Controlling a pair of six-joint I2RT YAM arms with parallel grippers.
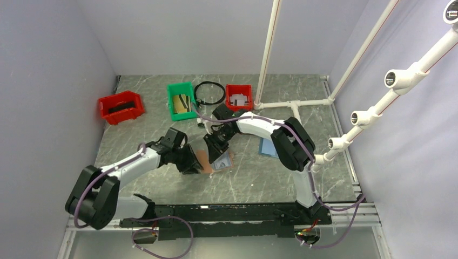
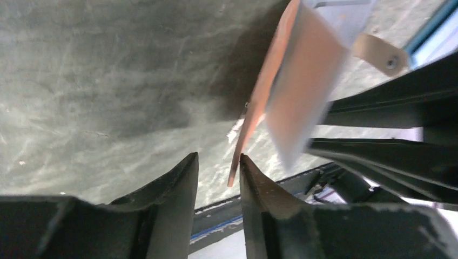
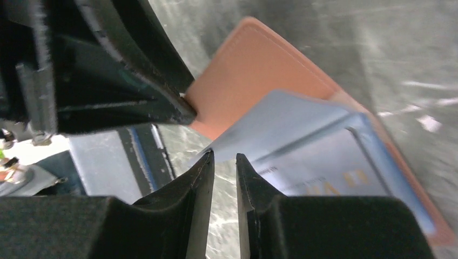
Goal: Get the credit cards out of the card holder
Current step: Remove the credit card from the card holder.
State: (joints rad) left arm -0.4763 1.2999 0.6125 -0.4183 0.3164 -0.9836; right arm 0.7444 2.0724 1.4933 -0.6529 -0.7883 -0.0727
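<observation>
Ajar and gripping nothing, left end effector (image 2: 219, 159) straddles the cover (image 2: 259, 97), right end effector (image 3: 224, 156) nudges a pale-blue page (image 3: 281, 116), seemingly to spread the reddish-brown bifold card holder (image 3: 254, 81).

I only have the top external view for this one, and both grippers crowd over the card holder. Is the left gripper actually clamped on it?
Observer: No. The left wrist view shows the left gripper with its jaws apart. The reddish-brown cover edge of the card holder reaches into the gap, close to one finger, but is not pinched.
Operator: And the right gripper?
Observer: The right gripper has a narrow gap between its fingers. A corner of the pale blue page ends at one fingertip, and nothing visibly sits in the gap.
Operator: Any card inside?
Observer: Yes, one pale card with gold lettering sits in the blue pocket.
</observation>
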